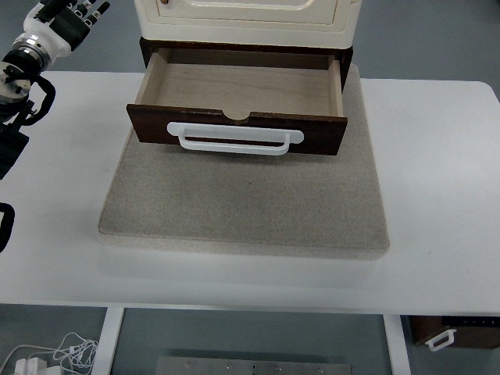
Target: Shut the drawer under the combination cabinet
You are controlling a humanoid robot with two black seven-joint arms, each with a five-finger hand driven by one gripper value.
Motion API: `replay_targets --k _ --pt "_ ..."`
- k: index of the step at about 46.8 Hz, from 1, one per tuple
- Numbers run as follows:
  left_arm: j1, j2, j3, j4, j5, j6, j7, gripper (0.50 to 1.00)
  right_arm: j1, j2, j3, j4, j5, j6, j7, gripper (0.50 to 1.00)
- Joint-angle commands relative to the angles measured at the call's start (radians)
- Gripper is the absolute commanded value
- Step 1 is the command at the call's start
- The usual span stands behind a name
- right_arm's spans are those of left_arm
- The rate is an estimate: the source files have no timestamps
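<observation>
Drawer [238, 109] pulled fully out under the cream cabinet [246, 19], on a grey mat [242, 207] at table [437, 172] centre. Left hand [66, 19] raised far left, fingers spread open, holding nothing. Best pushed squarely on the dark front by the white handle [234, 141], straight away. No readable writing.

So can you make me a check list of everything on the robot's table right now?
Surface: white table, beige mat on it.
Job's things: drawer pulled out, empty, white handle; cream cabinet above.
Clutter: nothing seen.
Robot hands: left robot hand raised at far left, holding nothing; right not in view.
Cables: white cables on floor.
Surroundings: another drawer front below table, right.
</observation>
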Motion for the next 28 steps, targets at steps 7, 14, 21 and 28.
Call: replay_targets --k 7,14,21,28 --pt "0.006 -0.009 -0.001 0.008 0.000 0.002 0.002 0.999 0.000 0.000 0.000 0.000 -0.001 0.000 0.000 0.952" --pt "0.009 -0.011 -0.001 0.000 0.000 -0.003 0.002 0.999 0.000 0.000 0.000 0.000 0.000 0.000 0.000 0.952" --pt "0.001 -0.009 -0.001 0.000 0.000 -0.026 0.005 0.999 0.000 0.000 0.000 0.000 -0.001 0.000 0.000 0.952" --pt "0.001 -0.006 -0.001 0.003 0.001 -0.048 -0.001 0.999 0.000 0.000 0.000 0.000 0.000 0.000 0.000 0.952"
